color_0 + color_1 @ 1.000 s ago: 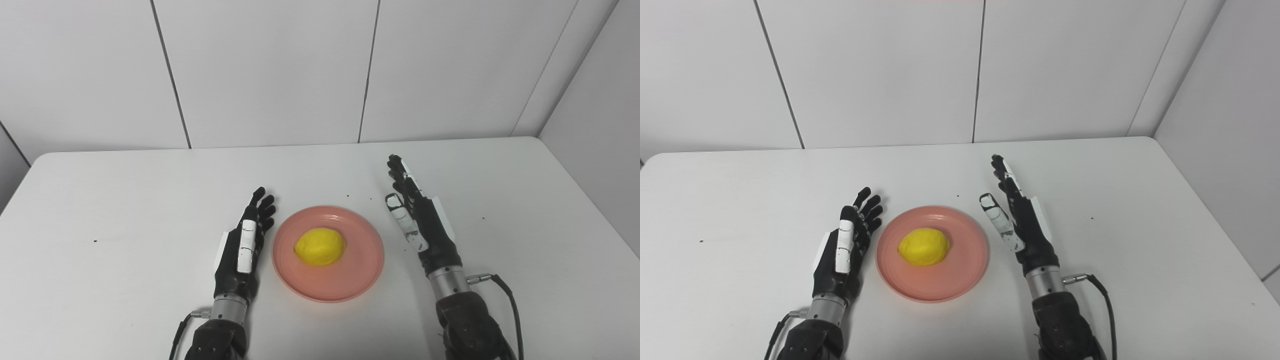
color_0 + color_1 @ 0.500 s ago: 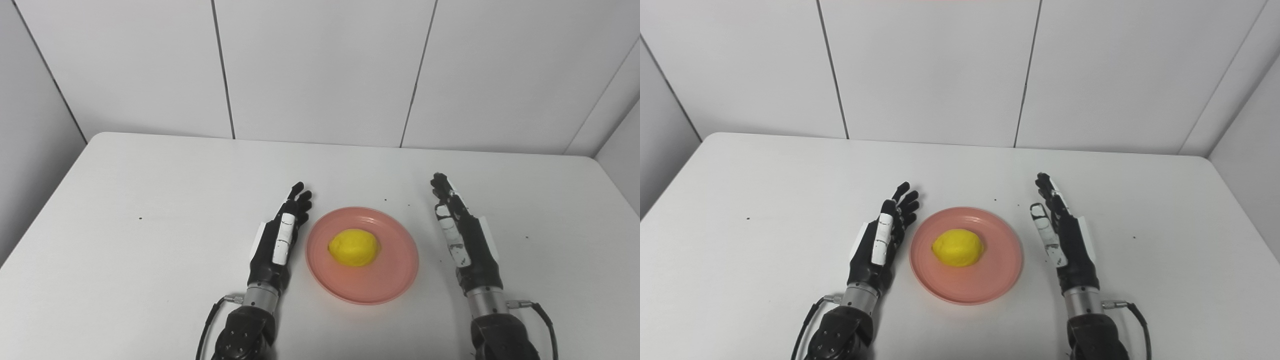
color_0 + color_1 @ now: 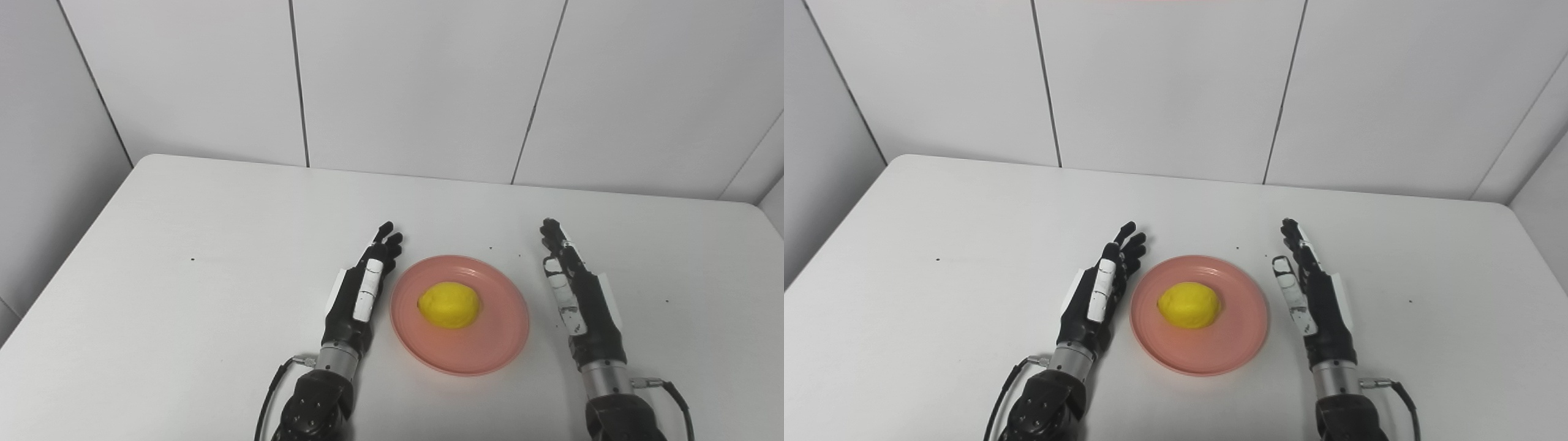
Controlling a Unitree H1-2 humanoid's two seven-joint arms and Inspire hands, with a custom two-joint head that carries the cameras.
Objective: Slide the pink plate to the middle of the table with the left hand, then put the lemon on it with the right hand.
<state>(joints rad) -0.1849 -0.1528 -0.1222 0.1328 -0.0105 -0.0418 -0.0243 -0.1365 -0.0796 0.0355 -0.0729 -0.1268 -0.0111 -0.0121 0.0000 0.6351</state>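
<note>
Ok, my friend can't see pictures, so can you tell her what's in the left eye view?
A yellow lemon sits in the middle of a pink plate on a white table. The robot's left hand and right hand are open, one on each side of the plate, holding nothing.

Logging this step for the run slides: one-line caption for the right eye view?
Lemon rests on the pink plate, with the left hand and right hand open either side.
</note>
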